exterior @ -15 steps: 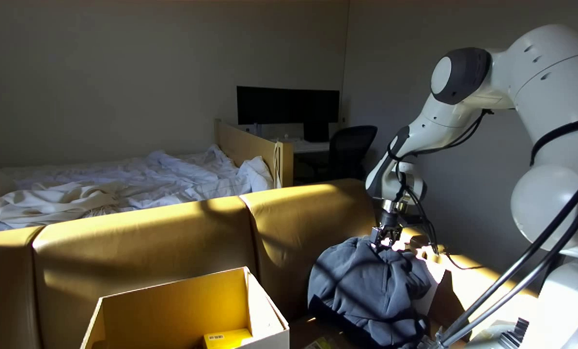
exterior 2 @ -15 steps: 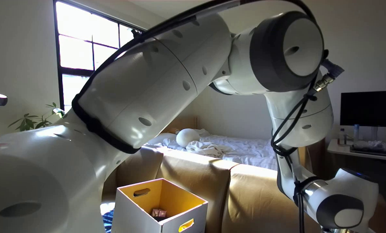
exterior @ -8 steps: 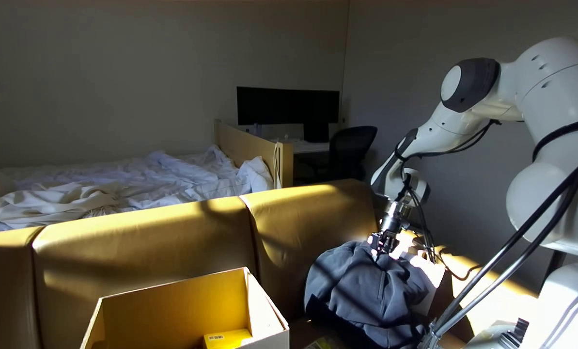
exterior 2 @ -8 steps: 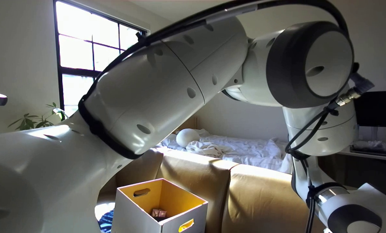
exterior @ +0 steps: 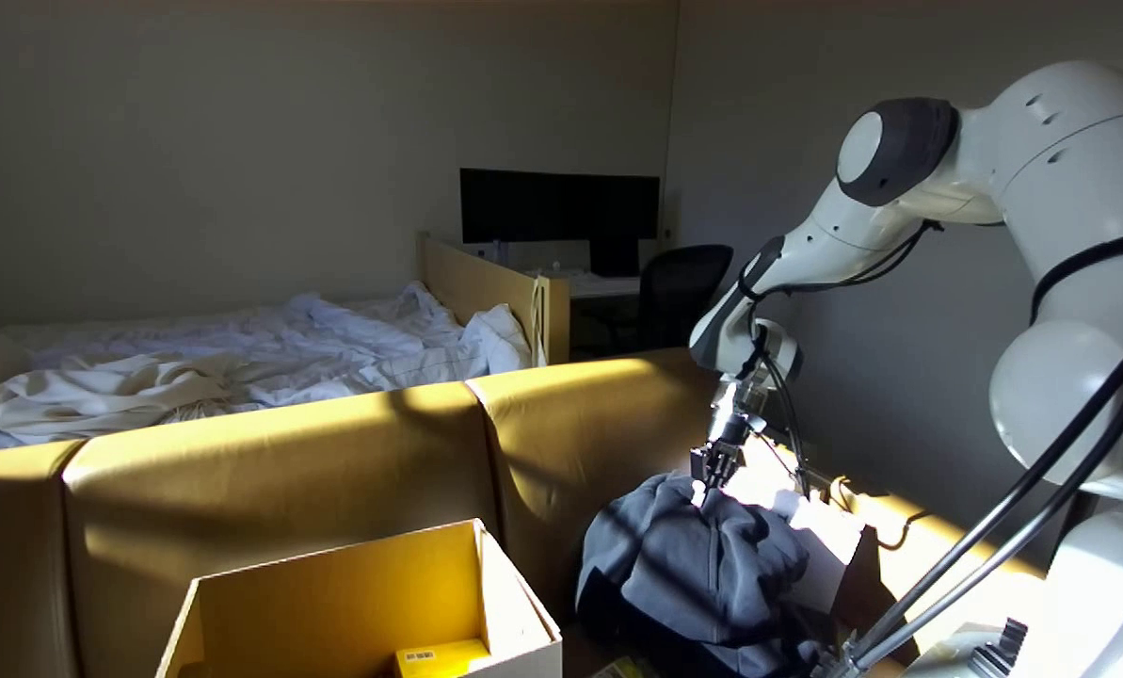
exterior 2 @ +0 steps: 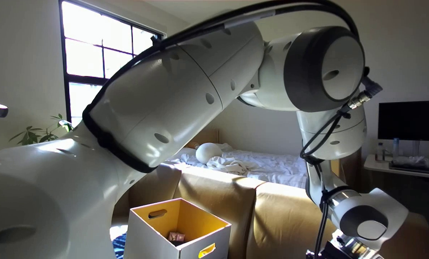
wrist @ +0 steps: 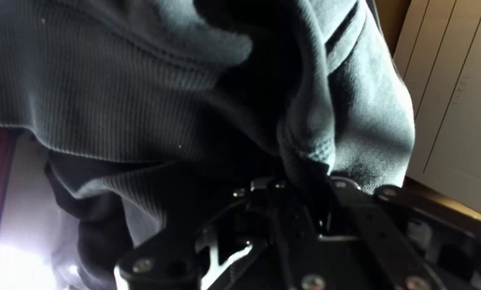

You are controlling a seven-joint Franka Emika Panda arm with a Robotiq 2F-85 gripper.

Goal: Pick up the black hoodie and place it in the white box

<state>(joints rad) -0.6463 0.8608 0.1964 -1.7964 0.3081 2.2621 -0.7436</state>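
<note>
The black hoodie [exterior: 702,565], dark grey in the sunlight, lies heaped on the sofa seat against the backrest. My gripper [exterior: 702,492] is at the top of the heap, tilted, its fingertips down in the cloth. In the wrist view the hoodie [wrist: 115,88] fills most of the picture. A fold of it runs down between the fingers of my gripper [wrist: 302,186], which are shut on it; the tips are dark and partly buried. The white box [exterior: 523,603], yellowish inside, stands well apart from the hoodie; the box [exterior 2: 203,242] also shows in an exterior view.
Inside the box are a yellow packet [exterior: 441,658] and a small pinkish carton [exterior 2: 176,237]. The sofa backrest [exterior: 279,480] runs behind the box and hoodie. Beside the hoodie is a white box-like thing [exterior: 829,556]. Cables cross at the right.
In an exterior view the gripper has moved left and tilted. It has closed on the cloth. The hoodie's top has shifted left with it; the box has not moved.
</note>
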